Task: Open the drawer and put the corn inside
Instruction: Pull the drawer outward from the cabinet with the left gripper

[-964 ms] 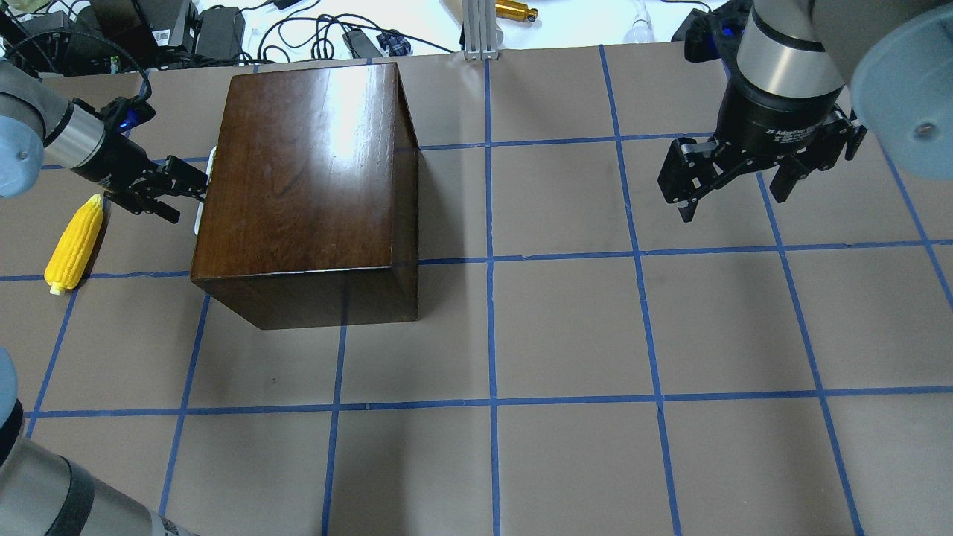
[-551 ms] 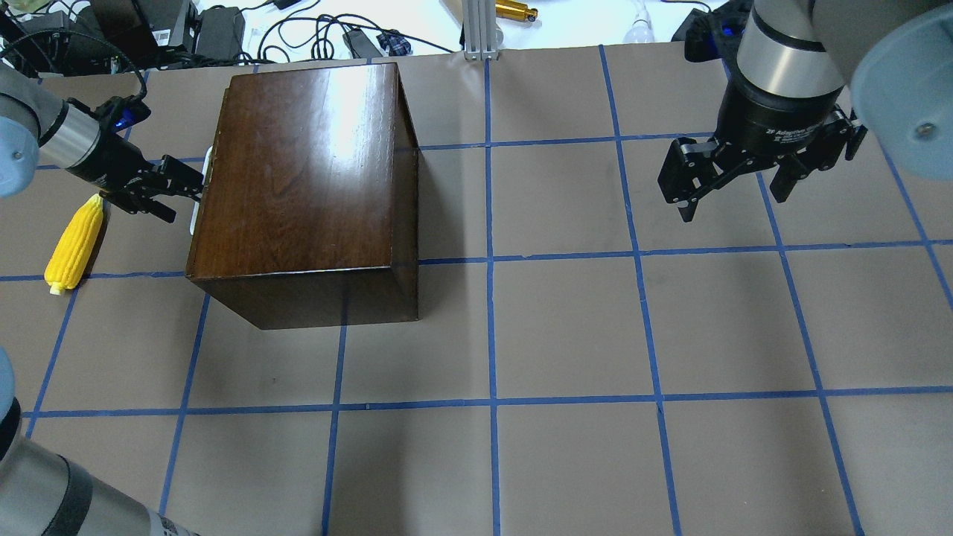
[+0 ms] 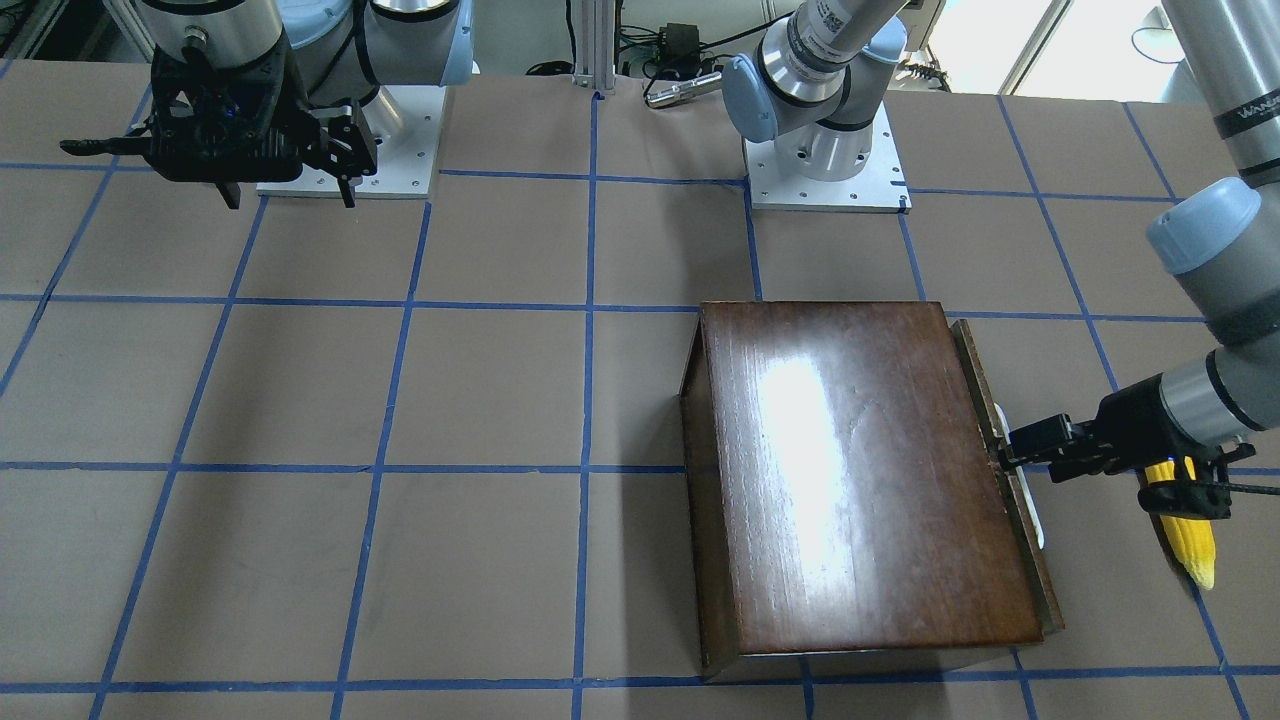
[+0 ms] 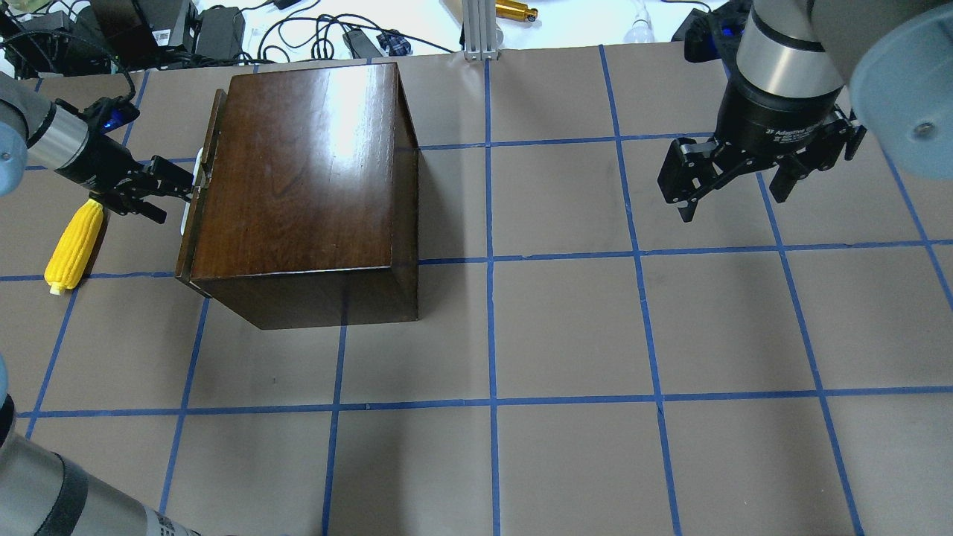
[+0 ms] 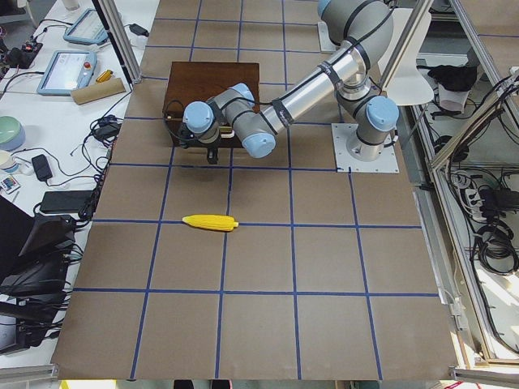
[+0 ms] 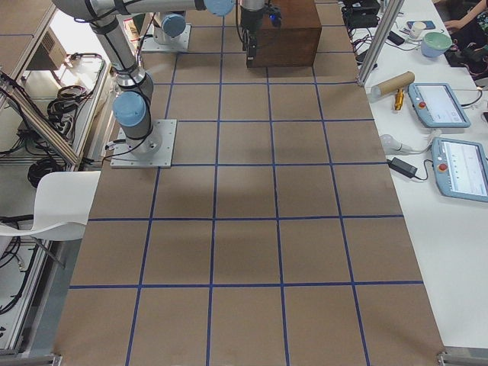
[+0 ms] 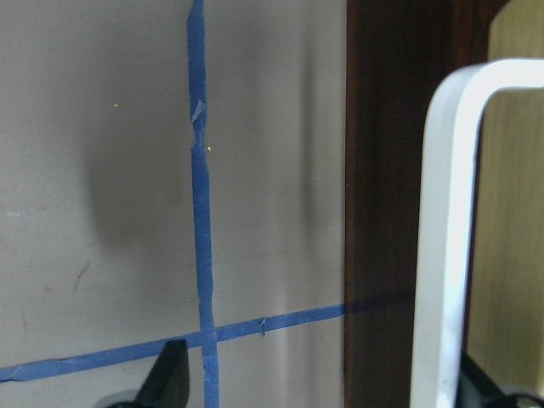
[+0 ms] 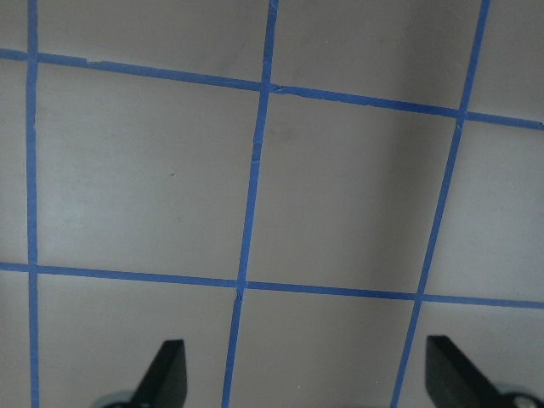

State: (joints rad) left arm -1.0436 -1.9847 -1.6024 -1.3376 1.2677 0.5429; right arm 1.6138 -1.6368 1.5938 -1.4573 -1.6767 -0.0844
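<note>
The glossy dark-brown wooden box (image 4: 298,171) stands on the table's left half. Its drawer (image 4: 190,253) sticks out a little on the box's left side; only the dark front panel (image 3: 975,360) and the white pull handle (image 7: 446,238) show. My left gripper (image 4: 167,197) is at the handle, jaws apart, with one finger behind the handle's bar. The yellow corn (image 4: 73,244) lies on the table left of the drawer, just beside the left gripper, and also shows in the front view (image 3: 1187,535). My right gripper (image 4: 733,197) hangs open and empty over the table's far right.
Cables, power bricks and a metal post (image 4: 480,30) lie beyond the table's far edge. The table is brown paper with a blue tape grid (image 8: 255,161). Tablets and a cardboard tube (image 6: 393,84) sit on the side bench.
My left gripper has moved left, away from the box, and the drawer's front panel has slid out a little with it. The corn and my right arm have not moved.
</note>
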